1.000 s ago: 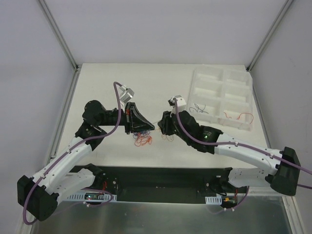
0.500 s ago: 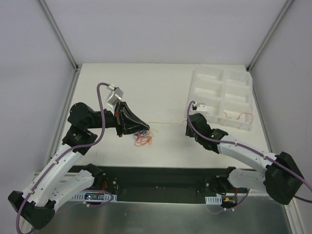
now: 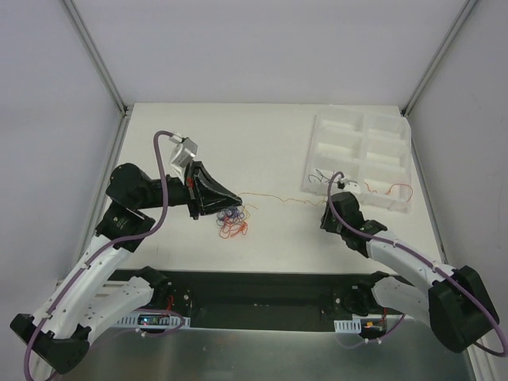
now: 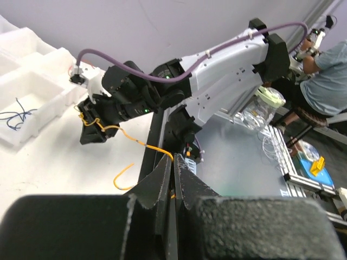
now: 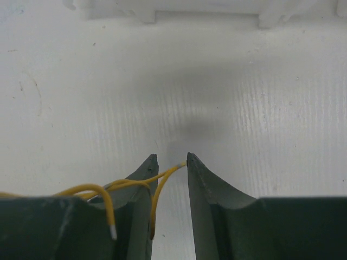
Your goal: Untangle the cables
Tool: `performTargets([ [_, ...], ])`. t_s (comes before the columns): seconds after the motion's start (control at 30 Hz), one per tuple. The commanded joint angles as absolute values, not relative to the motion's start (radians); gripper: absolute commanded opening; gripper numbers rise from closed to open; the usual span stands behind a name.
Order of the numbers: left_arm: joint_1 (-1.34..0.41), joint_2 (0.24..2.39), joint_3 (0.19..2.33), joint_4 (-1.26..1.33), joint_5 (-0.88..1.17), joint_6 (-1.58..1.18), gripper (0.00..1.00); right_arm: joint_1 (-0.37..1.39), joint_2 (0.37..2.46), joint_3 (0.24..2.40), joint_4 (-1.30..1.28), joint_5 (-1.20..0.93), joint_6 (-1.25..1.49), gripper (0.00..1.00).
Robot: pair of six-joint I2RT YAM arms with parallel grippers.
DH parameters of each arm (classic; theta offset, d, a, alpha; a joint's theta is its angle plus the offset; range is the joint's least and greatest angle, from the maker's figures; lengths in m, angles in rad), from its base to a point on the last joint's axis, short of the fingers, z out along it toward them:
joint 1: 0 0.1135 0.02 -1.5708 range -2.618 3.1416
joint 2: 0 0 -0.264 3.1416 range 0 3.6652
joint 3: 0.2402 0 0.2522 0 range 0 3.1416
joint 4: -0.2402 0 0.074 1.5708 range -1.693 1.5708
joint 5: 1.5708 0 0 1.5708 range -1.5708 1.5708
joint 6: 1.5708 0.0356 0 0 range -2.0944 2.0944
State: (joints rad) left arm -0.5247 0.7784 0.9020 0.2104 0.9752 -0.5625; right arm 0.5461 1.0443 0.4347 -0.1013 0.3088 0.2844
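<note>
Red, orange and blue cables [image 3: 232, 223] lie in a small knot just in front of my left gripper [image 3: 238, 205]. That gripper [image 4: 174, 161] is shut on a thin yellow cable [image 4: 138, 142]. The yellow cable [image 3: 278, 198] stretches rightwards over the table to my right gripper [image 3: 329, 214]. In the right wrist view the jaws of the right gripper [image 5: 171, 157] stand apart, and the yellow cable [image 5: 124, 184] loops over the left finger with its end between the tips. The left wrist view shows the right gripper [image 4: 92, 132] with the cable hooked on it.
A white compartmented tray [image 3: 379, 127] stands at the back right, close behind the right gripper. One near compartment holds a dark wire [image 3: 324, 176], another a red wire [image 3: 389, 189]. The tray's front wall [image 5: 206, 8] shows ahead in the right wrist view.
The right gripper has moved right, towards the tray, drawing the yellow cable out of the knot. The left arm shifted slightly left and stayed shut.
</note>
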Motion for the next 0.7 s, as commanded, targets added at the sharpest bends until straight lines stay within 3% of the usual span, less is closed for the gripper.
performTargets([
  [0.0,-0.534,0.753,0.971,0.164,0.899,-0.514,0.0,0.471,1.035,0.408,-0.054,0.238,0.351,0.26],
  [0.1,-0.532,0.724,0.995,0.125,0.829,-0.496,0.0,0.401,1.032,0.37,-0.017,0.166,0.385,0.14],
  [0.2,-0.532,0.695,1.035,0.036,0.738,-0.427,0.0,0.358,1.019,0.35,-0.005,0.129,0.384,0.15],
  [0.4,-0.531,0.676,1.081,-0.061,0.673,-0.353,0.0,0.337,0.988,0.374,-0.028,0.049,0.338,0.4],
  [0.5,-0.531,0.712,1.091,-0.063,0.718,-0.376,0.0,0.37,0.954,0.408,0.026,-0.104,0.23,0.6],
  [0.67,-0.532,0.742,1.092,-0.064,0.759,-0.38,0.0,0.512,0.925,0.483,0.107,-0.368,0.085,0.79],
])
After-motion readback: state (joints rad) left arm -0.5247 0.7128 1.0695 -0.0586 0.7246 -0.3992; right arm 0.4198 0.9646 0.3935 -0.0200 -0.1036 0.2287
